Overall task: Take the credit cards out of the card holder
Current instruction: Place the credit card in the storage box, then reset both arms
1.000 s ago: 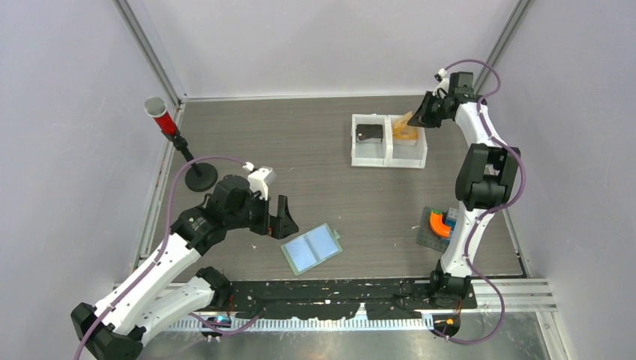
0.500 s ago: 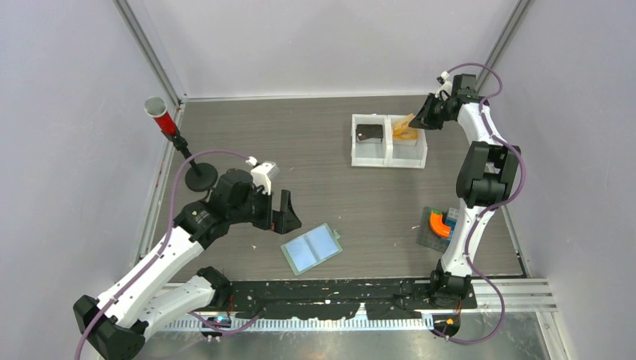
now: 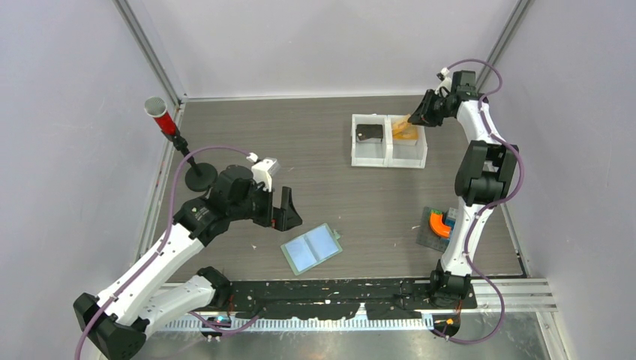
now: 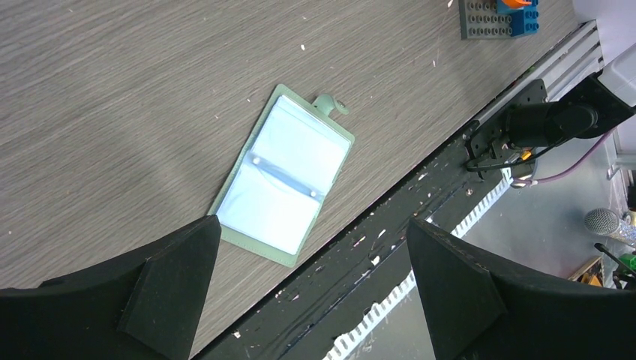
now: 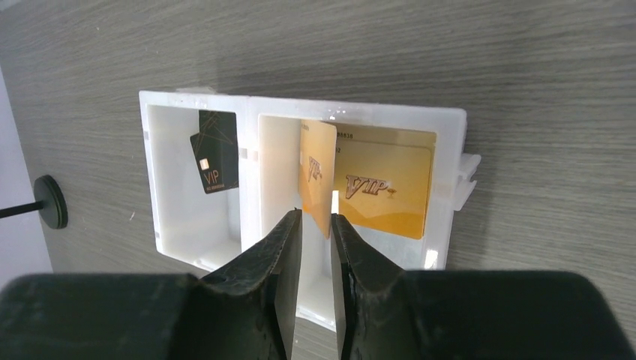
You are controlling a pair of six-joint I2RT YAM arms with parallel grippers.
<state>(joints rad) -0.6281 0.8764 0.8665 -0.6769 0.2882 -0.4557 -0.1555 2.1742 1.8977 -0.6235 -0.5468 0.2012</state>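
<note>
- The room is a bare booth: pale walls (image 3: 315,45) on three sides with metal posts in the far corners.
- The counter (image 3: 300,150) is grey wood-grain, scattered with small pale flecks. A red-topped stand (image 3: 180,146) sits at my far left and some toy bricks (image 3: 437,227) near the right arm's base.
- A white two-pocket tray (image 5: 247,105) sits towards the far right. A black card (image 5: 216,154) lies in one pocket and a gold card (image 5: 386,187) lies flat in the other.
- The card holder (image 4: 285,187) lies open and flat near the counter's near edge, pale blue pockets up. I see no card left inside.
- My left end effector (image 3: 288,212) hangs just beside the holder, jaws spread wide, holding nothing.
- My right end effector (image 5: 316,217) is over the tray's gold-card pocket, jaws parted by a narrow gap.
- The orange card (image 5: 319,172) stands on edge at those jaw tips, and I judge it is not pinched.
- The step in hand, I judge, is dropping this card into the tray. Next I would lift the right arm clear.
</note>
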